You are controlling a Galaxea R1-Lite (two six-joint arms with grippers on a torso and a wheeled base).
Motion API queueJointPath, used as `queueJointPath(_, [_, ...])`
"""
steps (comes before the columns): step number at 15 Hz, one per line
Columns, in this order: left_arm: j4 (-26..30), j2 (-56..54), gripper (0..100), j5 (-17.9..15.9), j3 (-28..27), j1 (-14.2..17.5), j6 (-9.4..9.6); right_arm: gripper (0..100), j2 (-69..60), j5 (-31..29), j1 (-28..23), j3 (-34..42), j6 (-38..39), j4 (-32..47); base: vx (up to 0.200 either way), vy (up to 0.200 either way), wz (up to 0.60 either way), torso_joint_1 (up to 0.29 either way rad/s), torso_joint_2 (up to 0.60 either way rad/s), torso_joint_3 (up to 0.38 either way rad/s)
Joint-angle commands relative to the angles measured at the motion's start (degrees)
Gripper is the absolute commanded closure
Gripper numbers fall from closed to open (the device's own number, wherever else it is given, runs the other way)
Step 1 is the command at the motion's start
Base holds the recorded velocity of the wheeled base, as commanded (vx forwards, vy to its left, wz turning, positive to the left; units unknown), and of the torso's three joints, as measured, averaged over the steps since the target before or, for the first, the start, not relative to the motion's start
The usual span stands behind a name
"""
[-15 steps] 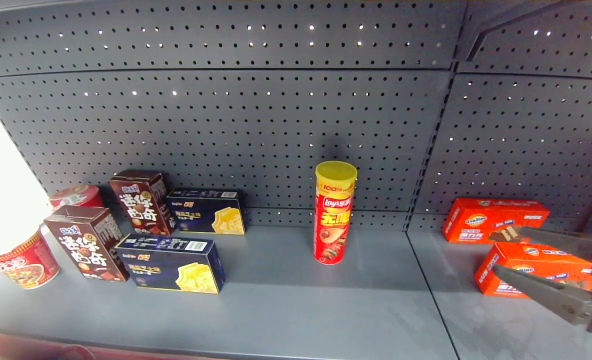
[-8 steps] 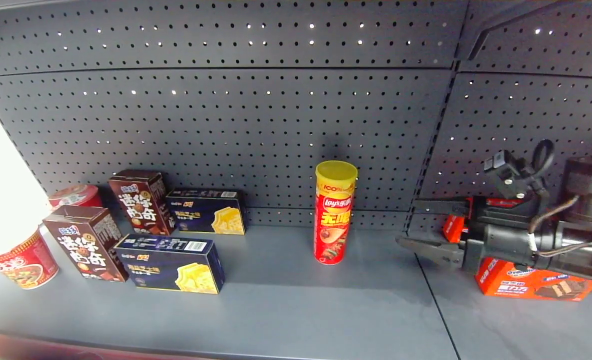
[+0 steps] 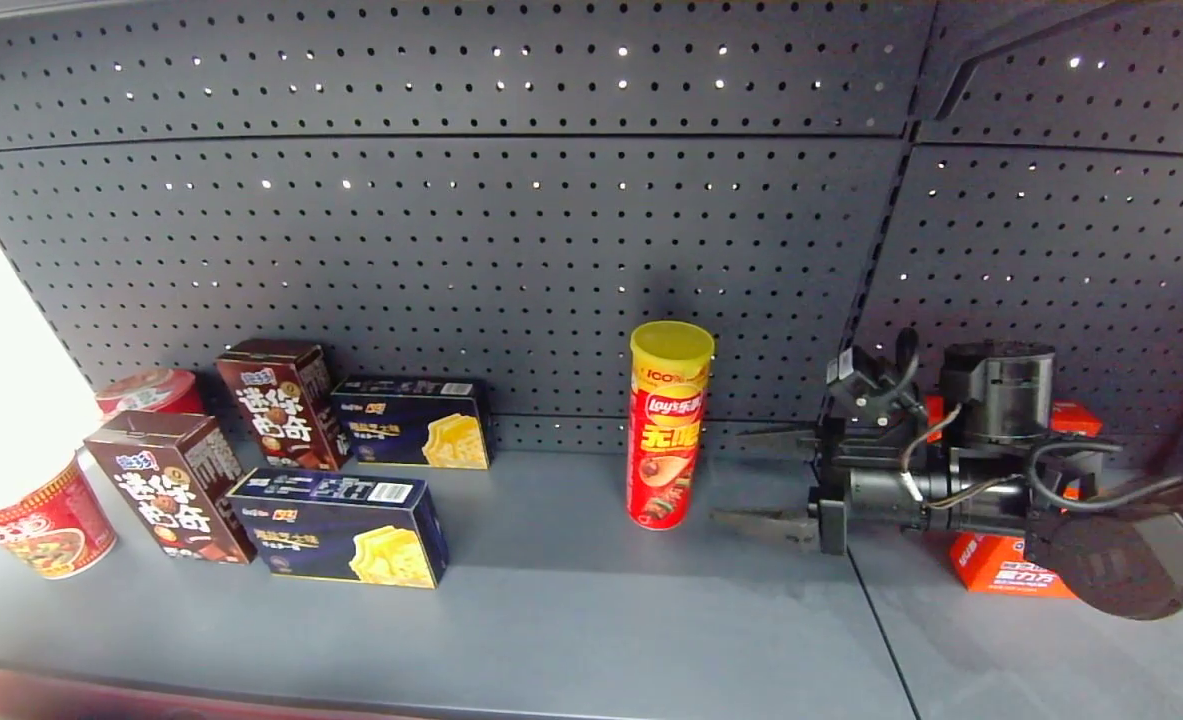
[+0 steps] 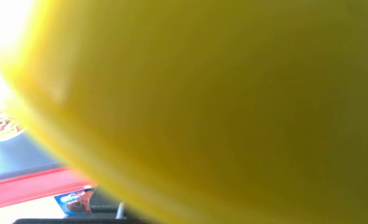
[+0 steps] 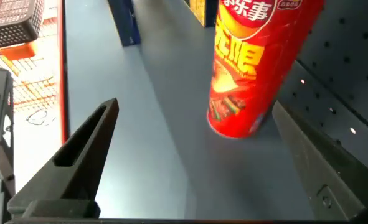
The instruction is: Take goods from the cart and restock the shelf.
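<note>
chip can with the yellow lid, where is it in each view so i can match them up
Head view: the chip can stands upright mid-shelf, just left of the right gripper, whose jaws are open.
Right wrist view: the chip can stands just ahead of the right gripper.
Left wrist view: cannot pick it out; a yellow surface sits close to the camera.
Shared landmark: the perforated back panel behind the can.

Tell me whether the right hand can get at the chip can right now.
Probably yes. The right hand stands open just beside the chip can, aimed at it, with only bare shelf between them.
</note>
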Motion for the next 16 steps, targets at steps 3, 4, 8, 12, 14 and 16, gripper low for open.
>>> queueJointPath(3, [0.01, 0.10, 100, 0.08, -0.25, 0.03, -0.01, 0, 6.07, 0.49, 0.09, -4.86, -0.07, -0.15, 0.000, 0.000, 0.00, 0.000, 0.00, 0.000])
queueJointPath(4, [0.01, 0.10, 100, 0.08, -0.17, 0.03, -0.01, 0, 7.30, 1.28, 0.09, -5.91, -0.07, -0.24, 0.000, 0.000, 0.00, 0.000, 0.00, 0.000])
queueJointPath(8, [0.01, 0.02, 100, 0.17, 0.01, 0.11, -0.01, 0, 11.87, 1.89, -0.17, -11.01, 0.02, -0.33, 0.000, 0.000, 0.00, 0.000, 0.00, 0.000])
queueJointPath(12, [0.01, -0.16, 100, 0.17, 0.54, 0.11, -0.01, 0, 14.94, 2.60, -0.26, -14.53, 0.10, -0.33, 0.000, 0.000, 0.00, 0.000, 0.00, 0.000])
queueJointPath(14, [0.10, -0.16, 100, 0.26, 0.62, 0.20, -0.01, 0, 16.53, 2.60, -0.17, -16.55, 0.28, -0.33, 0.000, 0.000, 0.00, 0.000, 0.00, 0.000])
queueJointPath(16, [0.10, -0.16, 100, 0.26, 0.80, 0.20, -0.01, 0, 18.02, 2.60, 0.18, -18.04, 0.54, -0.33, 0.000, 0.000, 0.00, 0.000, 0.00, 0.000])
